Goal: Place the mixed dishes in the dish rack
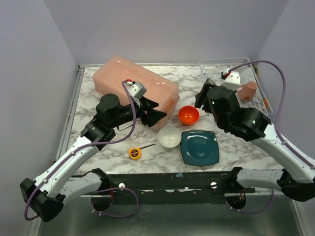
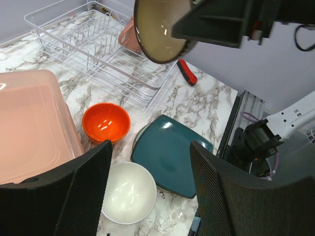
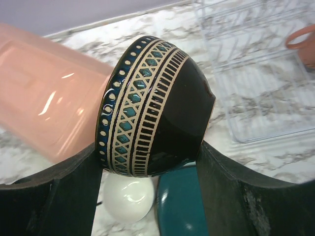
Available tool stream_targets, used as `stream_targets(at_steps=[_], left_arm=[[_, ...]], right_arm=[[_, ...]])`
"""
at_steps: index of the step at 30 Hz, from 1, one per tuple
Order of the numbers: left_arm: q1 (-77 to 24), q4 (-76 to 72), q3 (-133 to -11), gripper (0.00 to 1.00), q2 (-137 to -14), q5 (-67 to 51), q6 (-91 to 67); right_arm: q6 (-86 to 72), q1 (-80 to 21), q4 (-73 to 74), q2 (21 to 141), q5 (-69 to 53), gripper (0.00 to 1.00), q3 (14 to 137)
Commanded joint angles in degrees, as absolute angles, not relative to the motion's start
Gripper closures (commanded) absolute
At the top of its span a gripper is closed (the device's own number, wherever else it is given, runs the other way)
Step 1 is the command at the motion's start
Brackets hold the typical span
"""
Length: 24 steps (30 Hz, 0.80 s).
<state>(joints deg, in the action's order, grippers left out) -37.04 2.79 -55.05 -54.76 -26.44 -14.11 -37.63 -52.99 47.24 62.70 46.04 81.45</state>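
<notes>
**mike_r:** Marble table (image 1: 231, 153) shot, so where was the dark bowl (image 3: 157, 103)?

**yam_fan:** Clamped on its side in the right claw (image 3: 150, 150). The dish rack (image 1: 219, 69) sat just past it, upper right of the frame. The left claw (image 1: 158, 110) hung wide open and empty, farther off at mid-left.

Pink tub (image 1: 133, 83), yellow tape measure (image 1: 134, 153)

no readable text, brand or number anywhere, tape measure (image 1: 134, 153) face too small to read, dark bowl (image 3: 152, 108) carries pattern only
</notes>
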Motion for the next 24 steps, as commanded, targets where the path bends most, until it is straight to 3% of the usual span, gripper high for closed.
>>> stream_targets(at_steps=[1, 7, 13, 24], left_arm=[[-37.7, 3.0, -55.5, 0.36, -55.5, -26.8, -14.0], [-37.7, 3.2, -55.5, 0.36, -55.8, -26.5, -13.4], [-37.8, 3.3, -55.7, 0.36, -56.2, -26.9, -13.5], [-37.7, 2.7, -55.5, 0.36, -56.0, -27.3, -14.1]], right_arm=[[-30.8, -44.4, 48.3, 67.5, 51.7, 1.00, 85.2], [-25.2, -28.1, 49.2, 77.4, 47.3, 1.00, 86.3], [-26.7, -24.2, 57.4, 91.9, 54.2, 1.00, 93.3], [-26.2, -13.0, 58.8, 103.2, 59.4, 1.00, 93.5]])
